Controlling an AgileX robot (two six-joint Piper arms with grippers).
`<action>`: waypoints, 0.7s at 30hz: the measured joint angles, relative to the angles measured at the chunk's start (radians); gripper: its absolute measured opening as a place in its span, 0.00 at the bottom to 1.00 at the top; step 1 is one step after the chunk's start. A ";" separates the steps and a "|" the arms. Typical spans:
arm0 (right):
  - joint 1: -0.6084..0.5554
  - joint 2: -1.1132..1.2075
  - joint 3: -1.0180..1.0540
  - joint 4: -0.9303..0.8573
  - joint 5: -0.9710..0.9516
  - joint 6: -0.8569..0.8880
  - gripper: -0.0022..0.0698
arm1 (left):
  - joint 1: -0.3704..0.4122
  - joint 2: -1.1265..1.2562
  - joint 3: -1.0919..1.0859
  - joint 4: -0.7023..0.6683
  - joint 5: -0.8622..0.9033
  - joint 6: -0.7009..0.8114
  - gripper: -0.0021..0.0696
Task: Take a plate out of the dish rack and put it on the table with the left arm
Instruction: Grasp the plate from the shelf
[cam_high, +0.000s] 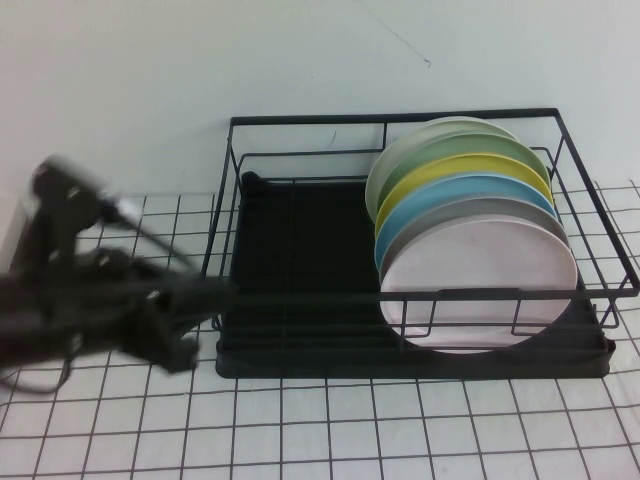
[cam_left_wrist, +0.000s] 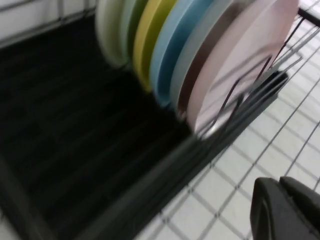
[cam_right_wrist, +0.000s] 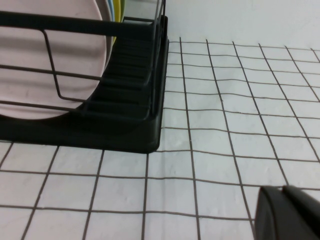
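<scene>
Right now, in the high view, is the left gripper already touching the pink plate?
No. The left gripper is beside the dish rack's left end, while the pink plate stands at the right end.

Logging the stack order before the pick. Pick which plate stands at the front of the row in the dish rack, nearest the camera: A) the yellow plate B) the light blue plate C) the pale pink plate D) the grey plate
C: in the high view the pale pink plate fronts the row in the dish rack, with the grey plate behind it; the left gripper hangs outside the rack's left end, and the right gripper sits over the table.

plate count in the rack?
6, upright at the dish rack right end: pink plate frontmost, then grey, blue, yellow, green, pale one rearmost.
</scene>
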 joint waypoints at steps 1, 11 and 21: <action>0.000 0.000 0.000 0.000 0.000 0.000 0.03 | -0.025 0.047 -0.028 -0.024 -0.002 0.034 0.02; 0.000 0.000 0.000 0.000 0.000 0.000 0.03 | -0.262 0.451 -0.420 -0.061 -0.027 0.252 0.04; 0.000 0.000 0.000 0.000 0.000 0.000 0.03 | -0.324 0.629 -0.632 -0.011 0.026 0.392 0.55</action>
